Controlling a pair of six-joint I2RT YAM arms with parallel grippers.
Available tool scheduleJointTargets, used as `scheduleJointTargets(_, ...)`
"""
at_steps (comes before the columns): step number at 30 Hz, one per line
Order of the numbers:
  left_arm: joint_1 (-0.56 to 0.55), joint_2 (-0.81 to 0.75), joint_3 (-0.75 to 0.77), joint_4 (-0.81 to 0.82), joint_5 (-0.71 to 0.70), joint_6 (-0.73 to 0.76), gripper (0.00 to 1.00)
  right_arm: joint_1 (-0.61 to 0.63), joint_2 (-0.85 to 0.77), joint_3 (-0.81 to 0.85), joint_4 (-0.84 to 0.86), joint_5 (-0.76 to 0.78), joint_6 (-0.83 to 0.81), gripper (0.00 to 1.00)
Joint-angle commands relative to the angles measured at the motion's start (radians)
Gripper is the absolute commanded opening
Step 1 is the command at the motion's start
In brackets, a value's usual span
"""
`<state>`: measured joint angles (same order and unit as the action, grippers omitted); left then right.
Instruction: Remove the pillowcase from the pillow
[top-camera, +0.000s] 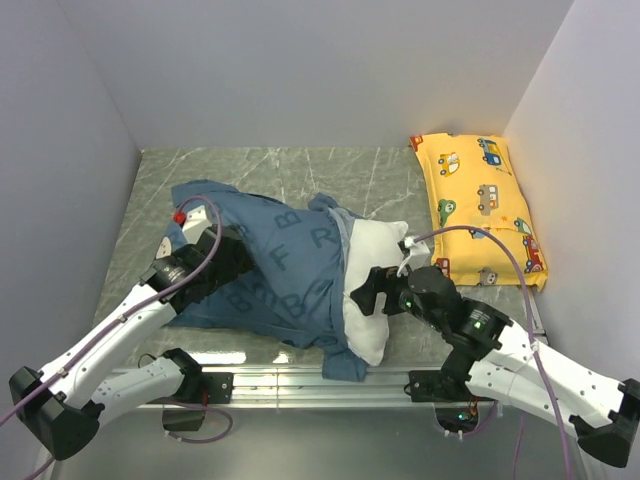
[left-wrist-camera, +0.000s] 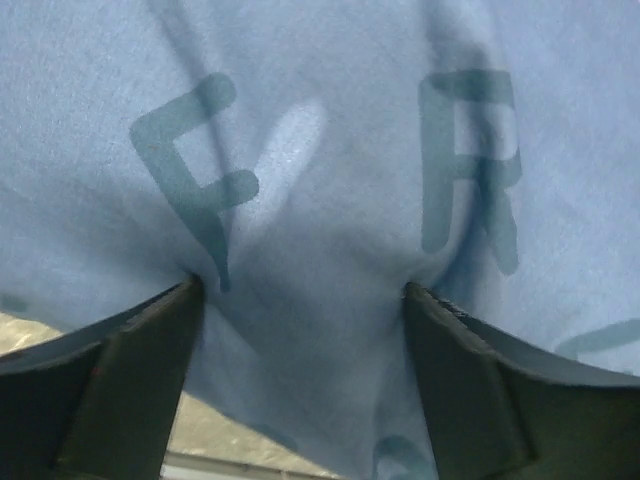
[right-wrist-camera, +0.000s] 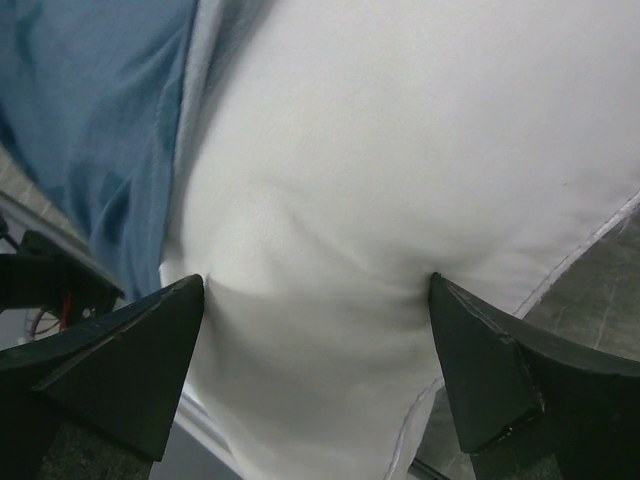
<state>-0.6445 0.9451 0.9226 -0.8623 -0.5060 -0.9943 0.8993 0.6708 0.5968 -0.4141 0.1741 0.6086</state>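
Note:
The dark-blue pillowcase lies crumpled at the table's middle left, its dark letters showing. The white pillow sticks out of its right end, with about half of it bare. My left gripper is open, and its fingers press into the pillowcase from the left. In the left wrist view the left gripper has blue pillowcase cloth bulging between wide jaws. My right gripper is open against the pillow's near right side. In the right wrist view the right gripper straddles the pillow, with the pillowcase edge at upper left.
A yellow car-print pillow lies along the right wall at the back right. Grey walls close in the marble-patterned table on three sides. A metal rail runs along the near edge.

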Motion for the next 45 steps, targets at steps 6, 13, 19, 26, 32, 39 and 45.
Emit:
scheduleJointTargets(6, 0.085, 0.02, -0.045, 0.175, 0.09, 0.083, 0.53, 0.11, 0.03, -0.002, -0.002, 0.037, 0.049, 1.0)
scheduleJointTargets(13, 0.141, 0.05, -0.05, 0.23, 0.133, 0.135, 0.03, 0.118, 0.206, -0.006, 0.031, 0.151, 0.088, 0.97)
scheduleJointTargets(19, 0.336, 0.076, 0.015, 0.267, 0.196, 0.247, 0.0, 0.11, 0.197, 0.099, -0.012, 0.228, 0.062, 0.0)
scheduleJointTargets(26, 0.69, 0.19, 0.148, 0.35, 0.299, 0.355, 0.0, 0.067, 0.142, 0.244, -0.208, 0.357, 0.025, 0.0)
scheduleJointTargets(32, 0.856, 0.274, 0.199, 0.408, 0.319, 0.375, 0.01, -0.045, 0.055, 0.278, -0.273, 0.314, -0.018, 0.0)
scheduleJointTargets(39, 0.984, 0.296, 0.173, 0.465, 0.401, 0.345, 0.0, -0.134, 0.009, 0.304, -0.299, 0.262, -0.046, 0.0)
scheduleJointTargets(45, 0.902, 0.221, 0.039, 0.494, 0.498, 0.339, 0.01, -0.134, 0.056, 0.215, -0.204, 0.133, -0.056, 0.0)
